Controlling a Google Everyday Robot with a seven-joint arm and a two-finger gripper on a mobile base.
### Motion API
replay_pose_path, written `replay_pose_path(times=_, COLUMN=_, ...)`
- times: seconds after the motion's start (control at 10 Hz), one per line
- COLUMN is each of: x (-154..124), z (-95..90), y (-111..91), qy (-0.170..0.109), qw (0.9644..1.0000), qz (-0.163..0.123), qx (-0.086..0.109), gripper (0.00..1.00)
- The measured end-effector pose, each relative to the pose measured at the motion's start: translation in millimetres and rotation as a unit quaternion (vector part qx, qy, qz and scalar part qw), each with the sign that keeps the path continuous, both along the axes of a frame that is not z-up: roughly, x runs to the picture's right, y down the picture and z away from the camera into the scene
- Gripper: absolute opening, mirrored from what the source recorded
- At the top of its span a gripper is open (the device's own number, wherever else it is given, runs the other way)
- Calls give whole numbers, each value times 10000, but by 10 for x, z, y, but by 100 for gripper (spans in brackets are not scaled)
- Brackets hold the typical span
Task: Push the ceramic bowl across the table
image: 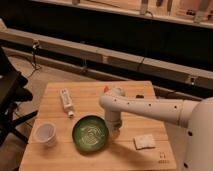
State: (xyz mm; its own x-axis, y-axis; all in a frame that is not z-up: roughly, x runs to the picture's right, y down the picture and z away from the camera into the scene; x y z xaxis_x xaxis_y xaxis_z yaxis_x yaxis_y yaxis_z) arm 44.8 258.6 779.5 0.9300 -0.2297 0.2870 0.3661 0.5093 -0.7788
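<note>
The ceramic bowl (90, 133) is round, glossy dark green with pale swirls inside. It sits on the light-wood table (90, 95) near the front, a little left of centre. My white arm reaches in from the right and bends down just right of the bowl. My gripper (112, 131) hangs at the bowl's right rim, close to or touching it. Its tips are hidden behind the wrist and the bowl's edge.
A small translucent whitish cup (45, 133) stands left of the bowl. A white bottle (66, 101) lies at the back left. A pale sponge-like piece (144, 142) lies front right. A small dark object (139, 96) is at the back right. A black chair (10, 95) stands left.
</note>
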Motion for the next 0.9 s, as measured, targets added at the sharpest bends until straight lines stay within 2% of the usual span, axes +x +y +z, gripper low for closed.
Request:
replay_pose_path(times=0.3, x=-8, z=31, y=13, qy=-101, qw=9999, qz=-79, qx=-18, gripper=8)
replay_pose_path(times=0.9, x=-203, z=47, y=-34, qy=-289, qw=9993, qz=-230, qx=-30, gripper=8)
